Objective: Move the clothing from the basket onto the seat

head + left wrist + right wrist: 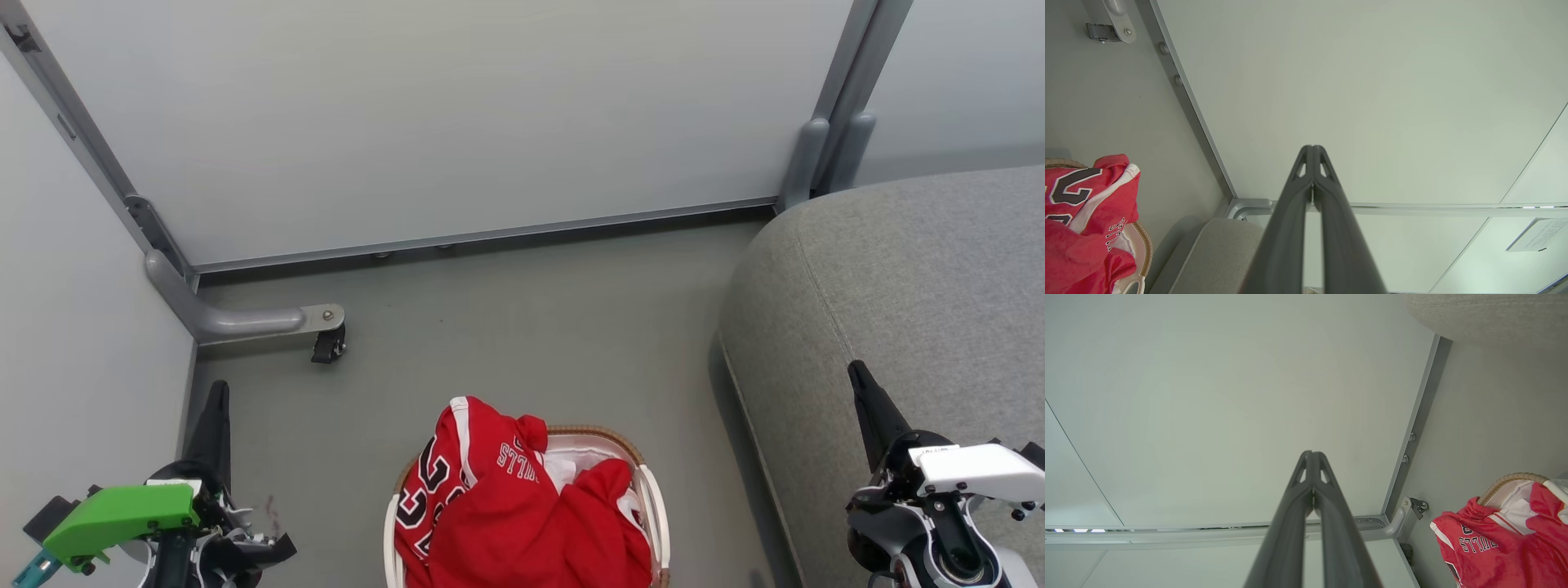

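Nearest the robot, the left gripper [214, 404] and right gripper [859, 380] each had their fingers pressed together on nothing, with the red jerseys [506, 506] low between them and apart from both. The jerseys lay heaped in the white basket [655, 498] on the floor [531, 327], one draped over its rim, so the task looked unstarted. Farther right, the grey sofa seat [914, 278] showed no clothing on its visible part.

light: even, bright | shadows: soft | focus: sharp | wrist views: edges warped
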You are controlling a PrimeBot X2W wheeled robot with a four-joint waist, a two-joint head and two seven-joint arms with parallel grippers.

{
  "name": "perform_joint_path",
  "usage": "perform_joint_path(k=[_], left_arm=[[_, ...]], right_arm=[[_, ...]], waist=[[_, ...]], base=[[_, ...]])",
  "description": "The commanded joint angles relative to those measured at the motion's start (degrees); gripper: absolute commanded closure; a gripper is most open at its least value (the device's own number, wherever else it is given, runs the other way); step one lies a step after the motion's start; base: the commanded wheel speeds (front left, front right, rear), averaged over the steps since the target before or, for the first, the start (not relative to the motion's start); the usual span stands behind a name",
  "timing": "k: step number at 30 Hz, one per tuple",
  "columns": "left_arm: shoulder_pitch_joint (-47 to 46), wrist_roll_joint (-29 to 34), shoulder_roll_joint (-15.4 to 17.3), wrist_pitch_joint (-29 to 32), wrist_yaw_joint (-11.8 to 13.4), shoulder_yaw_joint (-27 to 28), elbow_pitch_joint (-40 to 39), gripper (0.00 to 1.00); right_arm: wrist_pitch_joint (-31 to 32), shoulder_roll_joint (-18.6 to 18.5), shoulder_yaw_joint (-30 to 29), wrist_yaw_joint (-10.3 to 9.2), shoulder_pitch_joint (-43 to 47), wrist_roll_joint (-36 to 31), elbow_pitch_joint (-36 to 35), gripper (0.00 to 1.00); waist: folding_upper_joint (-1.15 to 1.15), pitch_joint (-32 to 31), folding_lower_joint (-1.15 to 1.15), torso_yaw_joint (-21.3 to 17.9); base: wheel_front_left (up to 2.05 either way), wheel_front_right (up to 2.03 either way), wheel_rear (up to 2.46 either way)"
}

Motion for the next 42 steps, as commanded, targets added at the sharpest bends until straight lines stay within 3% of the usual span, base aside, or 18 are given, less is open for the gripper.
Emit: perform_joint_path(k=[1,4,5,23,32,42], left_arm=[[-0.69,0.31,0.04,0.16,-0.02,0.03,0.01,1.0],[-0.69,0.31,0.04,0.16,-0.02,0.03,0.01,1.0],[0.0,0.01,0.0,-0.01,0.0,-0.01,0.0,0.0],[2.08,2.98,-0.38,-3.84,0.01,-4.13,0.84,0.0],[1.85,11.08,-0.31,-6.1,0.0,-5.69,-1.86,0.0],[1.45,23.47,-0.24,-8.35,0.0,-7.18,-5.88,0.0]], right_arm=[[0.13,-0.35,-0.11,-0.02,0.64,0.21,-0.16,1.0],[0.13,-0.35,-0.11,-0.02,0.64,0.21,-0.16,1.0],[-0.01,0.0,0.01,0.0,0.0,-0.01,0.0,0.0],[-3.84,0.53,0.88,-0.02,1.74,-3.91,1.54,0.0],[-6.11,0.41,-0.38,-0.02,1.98,-12.44,-0.61,0.0],[-8.39,0.3,-0.51,-0.01,2.33,-26.78,-4.74,0.0]], waist=[[0.0,0.0,0.0,0.0],[0.0,0.0,0.0,0.0],[0.0,0.0,0.0,0.0],[0.0,0.07,0.0,0.06],[0.0,0.15,0.0,0.25],[0.0,0.34,0.0,0.64]], base=[[0.0,0.0,0.0],[0.0,0.0,0.0],[0.0,0.0,0.0],[0.0,0.0,0.0],[0.0,0.0,0.0],[0.0,0.0,0.0]])
